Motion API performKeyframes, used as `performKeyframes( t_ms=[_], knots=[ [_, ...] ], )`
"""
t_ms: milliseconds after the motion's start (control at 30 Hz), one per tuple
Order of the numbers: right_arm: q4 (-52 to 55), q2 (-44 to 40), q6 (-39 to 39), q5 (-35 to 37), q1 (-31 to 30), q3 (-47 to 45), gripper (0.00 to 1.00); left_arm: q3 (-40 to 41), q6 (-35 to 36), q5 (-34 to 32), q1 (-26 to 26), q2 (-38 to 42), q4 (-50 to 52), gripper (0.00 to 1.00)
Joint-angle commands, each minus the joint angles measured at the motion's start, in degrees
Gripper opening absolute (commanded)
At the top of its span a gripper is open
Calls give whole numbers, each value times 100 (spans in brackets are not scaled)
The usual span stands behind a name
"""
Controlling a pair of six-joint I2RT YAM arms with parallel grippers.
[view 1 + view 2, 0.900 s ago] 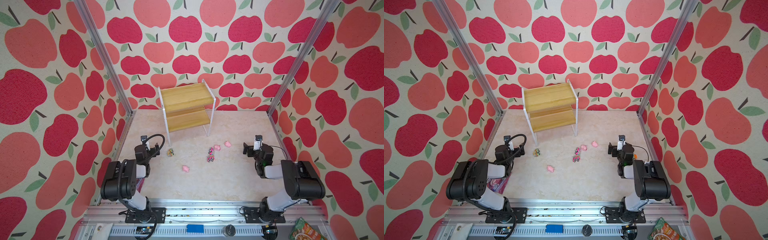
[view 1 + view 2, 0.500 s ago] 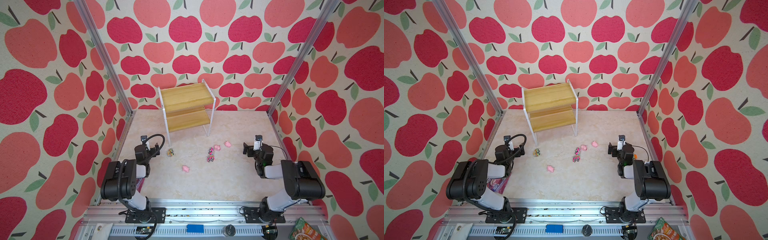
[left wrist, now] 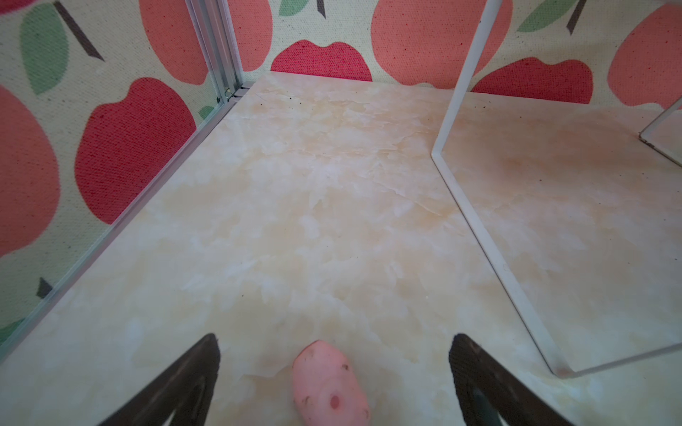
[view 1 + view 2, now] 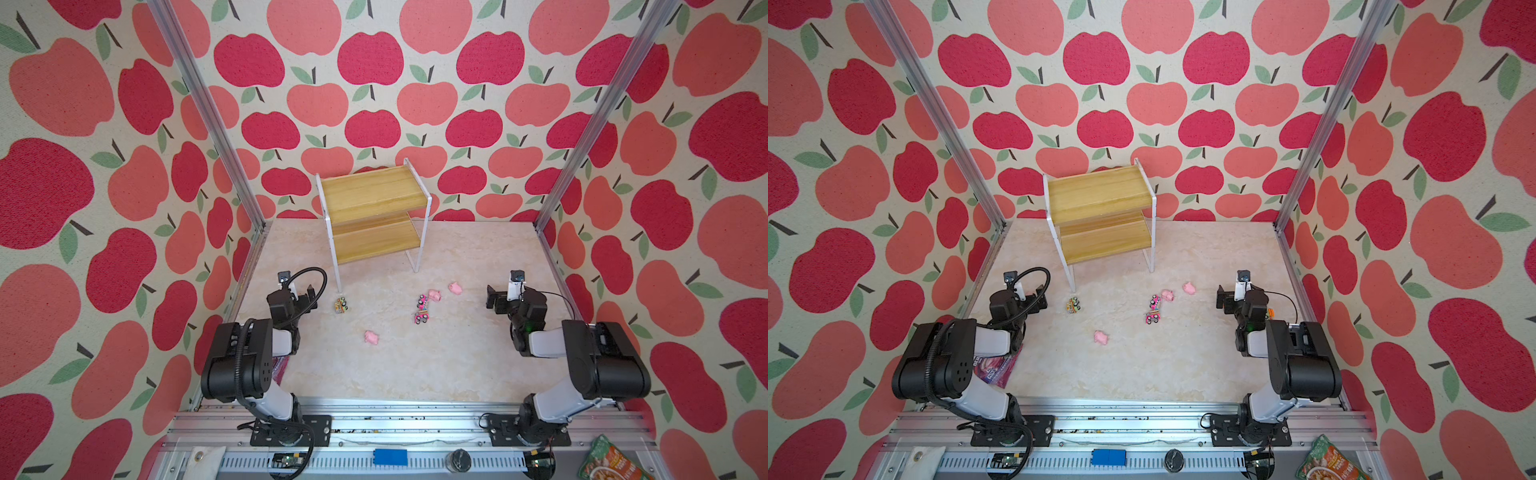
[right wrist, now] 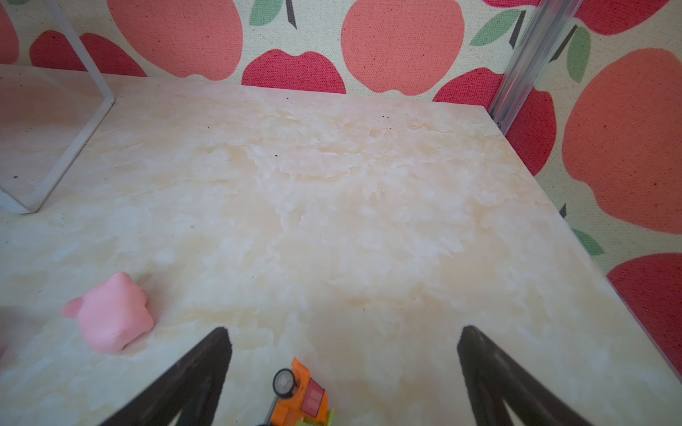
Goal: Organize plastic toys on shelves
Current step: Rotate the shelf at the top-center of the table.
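Along the left edge of the worktop [image 4: 415,374], a purple packet [image 4: 994,368] lies flat, partly under the left arm. Just beyond it the left gripper [image 3: 334,337] sits low with its jaws spread wide and gripping nothing; the left wrist view shows a pink pig [image 3: 328,387] lying on the marble between the two fingers, touching neither. Next comes the yellow-green truck [image 4: 341,305], on the worktop just beside the front left leg of the shelves [image 4: 374,208]. That two-tier rack stands at the far edge, a little left of centre. A lone pig [image 4: 371,337] lies near the middle of the worktop, well apart from the other toys and closer to the near edge. Further right, the pink truck [image 4: 422,300] and the blue-pink truck [image 4: 421,316] sit close together, with the middle pig [image 4: 434,295] just beside the pink one and the rightmost pig [image 4: 455,287] near that, a bit further towards the right edge. By the right edge the right gripper [image 5: 345,329] also hangs low and wide open, holding nothing, while the orange-green truck [image 5: 300,396] rests on the marble between its fingers. Past the near right corner, off the worktop, a green pouch [image 4: 611,459] lies beside the rail.
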State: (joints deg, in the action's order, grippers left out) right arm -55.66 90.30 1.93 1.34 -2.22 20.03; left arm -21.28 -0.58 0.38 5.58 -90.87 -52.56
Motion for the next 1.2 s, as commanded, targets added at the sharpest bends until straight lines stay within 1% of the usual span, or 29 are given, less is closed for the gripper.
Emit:
performKeyframes(
  t_ms=[0,33,100,200,267,300,333,367,467,500,533,600,667,733,833,900,1000,1100,1167],
  knots=[
    [-49,44,79,-64,14,109,99,-71,-40,-385,-71,-122,-202,99],
    [-38,26,92,41,-17,113,99,-48,-106,-598,-94,-121,-251,99],
    [101,-73,123,141,-69,148,99,-41,-149,-726,-93,-93,-257,99],
    [860,-412,163,256,-107,407,99,-115,-227,-775,-88,119,118,99],
    [1365,-702,223,437,-190,582,99,-99,-123,-728,-99,143,19,99],
    [1597,-846,249,563,-241,645,99,-176,-145,-895,-136,239,224,99],
    [1782,-994,274,652,-287,696,99,-341,-250,-1147,-137,411,675,99],
    [1936,-1118,278,715,-312,749,99,-494,-335,-1230,-113,564,1100,99],
    [2495,-1402,59,685,-322,983,99,-878,-531,-1238,33,994,2069,99],
    [2613,-1443,-10,569,-324,1065,99,-985,-691,-1277,98,1151,2322,99],
    [2740,-1441,-148,426,-326,1179,99,-1143,-1001,-1200,181,1302,2678,99],
    [3004,-1368,-388,27,-341,1461,99,-1521,-1417,-971,281,1488,3394,99],
    [3275,-1256,-705,-284,-367,1799,99,-1975,-1784,-743,321,1503,4128,99],
    [3557,-1125,-1083,-607,-394,2167,97,-2437,-2244,-192,428,1421,4788,98],
    [3932,-942,-1599,-1081,-412,2662,94,-2921,-2802,657,550,1219,5271,93],
    [4221,-766,-1907,-1409,-428,3032,93,-3229,-3064,1254,555,1027,5428,91],
    [4454,-521,-2303,-1857,-497,3429,90,-3591,-3536,1982,575,669,5519,89],
    [4436,-435,-2595,-2118,-576,3586,89,-3832,-3971,2637,562,277,5334,86],
    [4365,-428,-2754,-2277,-604,3604,89,-3957,-4255,2962,527,35,5091,85]
  ],
)
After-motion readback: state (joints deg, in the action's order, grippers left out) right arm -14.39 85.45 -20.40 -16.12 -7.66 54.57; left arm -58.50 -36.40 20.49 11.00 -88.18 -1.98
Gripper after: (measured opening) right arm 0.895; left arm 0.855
